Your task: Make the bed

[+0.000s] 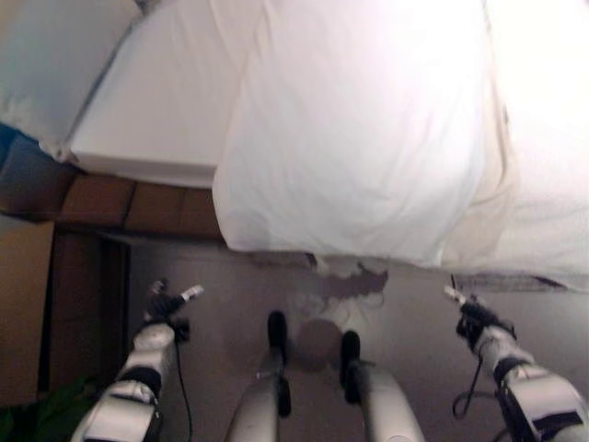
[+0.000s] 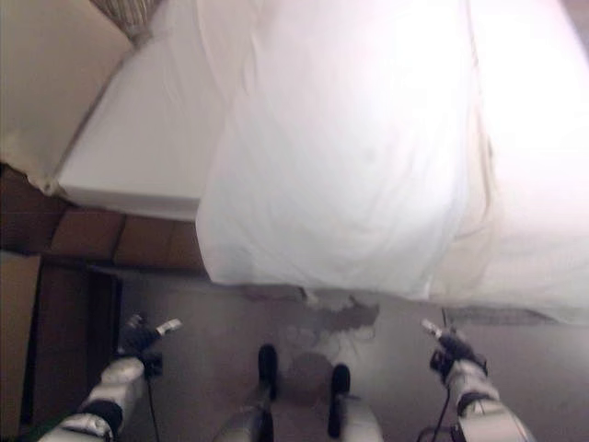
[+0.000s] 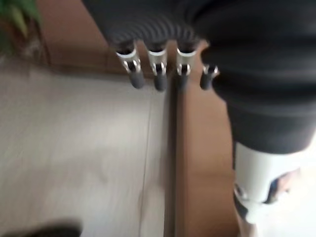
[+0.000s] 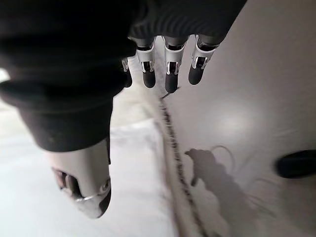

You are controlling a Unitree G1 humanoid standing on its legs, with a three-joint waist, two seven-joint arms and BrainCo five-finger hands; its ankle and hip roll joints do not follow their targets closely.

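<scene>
A white duvet (image 1: 359, 138) lies across the bed and hangs over its near edge, down toward the floor. To its left the bare white mattress (image 1: 166, 110) shows, with a pillow (image 1: 46, 64) at the far left. More white bedding (image 1: 543, 138) covers the right side. My left hand (image 1: 166, 304) hangs low over the floor, left of the duvet's drop, its fingers (image 3: 158, 74) relaxed and empty. At the lower right my right hand (image 1: 474, 318) also hangs below the bed's edge, and its fingers (image 4: 168, 74) are loose, holding nothing.
The brown bed frame (image 1: 120, 203) runs under the mattress at the left. A tan box-like piece (image 1: 23, 304) stands by my left arm, with green leaves (image 1: 37, 405) at the bottom left corner. A fringed rug edge (image 4: 168, 128) lies by my right hand on the grey floor (image 1: 230, 285).
</scene>
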